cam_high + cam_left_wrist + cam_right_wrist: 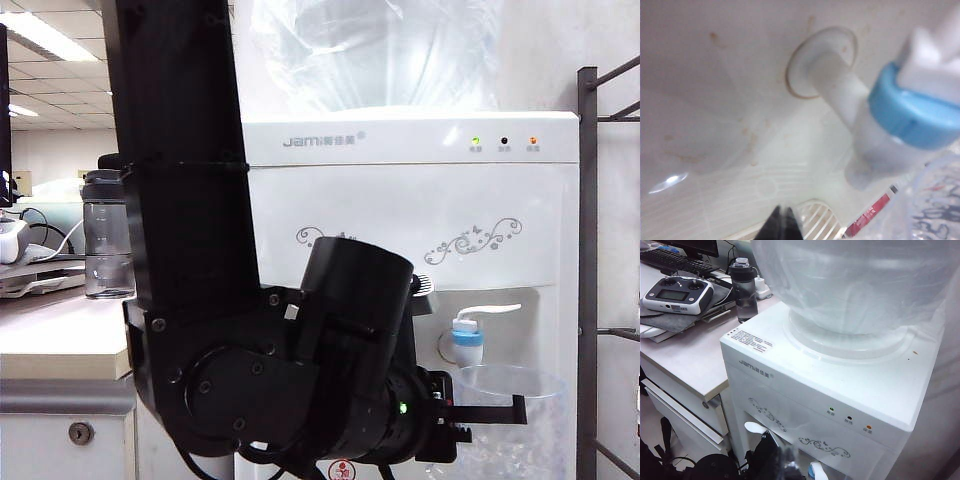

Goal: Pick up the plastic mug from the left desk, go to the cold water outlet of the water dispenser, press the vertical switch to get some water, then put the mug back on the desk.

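Mug [512, 425], clear plastic, sits under the cold water outlet [467, 342] in the water dispenser [420, 190] recess, clenched below its rim by your left gripper [487, 408], which reaches in from the left. Right gripper's jaws are shut. Grey bottle [107, 235] stands on the left desk [60, 335].
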### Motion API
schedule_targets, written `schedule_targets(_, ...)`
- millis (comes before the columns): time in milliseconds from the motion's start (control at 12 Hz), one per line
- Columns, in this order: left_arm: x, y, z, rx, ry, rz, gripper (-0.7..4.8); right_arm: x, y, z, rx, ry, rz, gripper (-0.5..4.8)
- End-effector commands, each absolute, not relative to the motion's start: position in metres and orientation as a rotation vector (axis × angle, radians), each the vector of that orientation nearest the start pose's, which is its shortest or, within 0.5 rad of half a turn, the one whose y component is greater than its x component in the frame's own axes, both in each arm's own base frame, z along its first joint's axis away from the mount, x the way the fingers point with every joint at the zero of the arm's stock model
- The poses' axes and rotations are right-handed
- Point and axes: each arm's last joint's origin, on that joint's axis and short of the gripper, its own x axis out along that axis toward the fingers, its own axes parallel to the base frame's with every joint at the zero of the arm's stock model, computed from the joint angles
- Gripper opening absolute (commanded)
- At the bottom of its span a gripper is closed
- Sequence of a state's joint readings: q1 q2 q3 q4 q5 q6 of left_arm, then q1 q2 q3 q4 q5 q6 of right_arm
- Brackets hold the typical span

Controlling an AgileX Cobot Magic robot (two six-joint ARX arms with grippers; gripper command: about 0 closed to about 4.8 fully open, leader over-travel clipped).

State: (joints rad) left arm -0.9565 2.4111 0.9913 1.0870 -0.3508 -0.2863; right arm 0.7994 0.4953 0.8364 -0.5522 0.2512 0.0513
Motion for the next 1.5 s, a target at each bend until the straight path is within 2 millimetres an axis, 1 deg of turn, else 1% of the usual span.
schedule_targets(84, 0.243, -0.321, 0.017, -0.111, 0.344, -0.516, -0.05, 0.069, 0.061, 0.349, -0.053, 0.184, 0.536, -0.01)
schedule_targets(167, 0.241, -0.323, 0.018, -0.109, 0.339, -0.521, -0.06, 0.069, 0.061, 0.349, -0.053, 0.184, 0.536, -0.01)
schedule_targets(251, 0.226, -0.334, 0.021, -0.104, 0.311, -0.561, -0.05, 0.069, 0.061, 0.349, -0.053, 0.184, 0.536, -0.01)
schedule_targets(334, 0.209, -0.345, 0.025, -0.101, 0.260, -0.544, -0.05, 0.069, 0.061, 0.349, -0.053, 0.184, 0.536, -0.01)
schedule_targets(418, 0.206, -0.347, 0.025, -0.098, 0.254, -0.525, -0.05, 0.069, 0.061, 0.349, -0.053, 0.184, 0.536, -0.01)
schedule_targets(585, 0.202, -0.347, 0.024, -0.083, 0.239, -0.450, -0.05, 0.069, 0.061, 0.350, -0.053, 0.184, 0.536, -0.01)
schedule_targets(752, 0.202, -0.346, 0.024, -0.042, 0.229, -0.438, -0.05, 0.069, 0.061, 0.350, -0.053, 0.184, 0.536, -0.01)
schedule_targets(835, 0.202, -0.345, 0.020, -0.003, 0.254, -0.427, -0.05, 0.069, 0.060, 0.350, -0.052, 0.184, 0.537, -0.01)
schedule_targets(1002, 0.202, -0.344, 0.017, 0.005, 0.257, -0.414, -0.05, 0.069, 0.060, 0.350, -0.052, 0.184, 0.537, -0.01)
schedule_targets(1169, 0.201, -0.340, 0.001, 0.035, 0.272, -0.370, -0.05, 0.069, 0.060, 0.350, -0.052, 0.183, 0.537, -0.01)
schedule_targets(1253, 0.202, -0.341, -0.005, 0.039, 0.275, -0.355, -0.05, 0.069, 0.060, 0.350, -0.052, 0.183, 0.537, -0.01)
schedule_targets(1336, 0.205, -0.345, -0.005, 0.032, 0.255, -0.314, -0.05, 0.068, 0.060, 0.350, -0.049, 0.179, 0.538, -0.01)
schedule_targets(1420, 0.206, -0.347, -0.005, 0.028, 0.249, -0.306, -0.05, 0.068, 0.059, 0.350, -0.049, 0.178, 0.538, -0.01)
schedule_targets(1503, 0.210, -0.352, -0.004, 0.009, 0.239, -0.307, -0.05, 0.067, 0.058, 0.350, -0.046, 0.172, 0.538, -0.01)
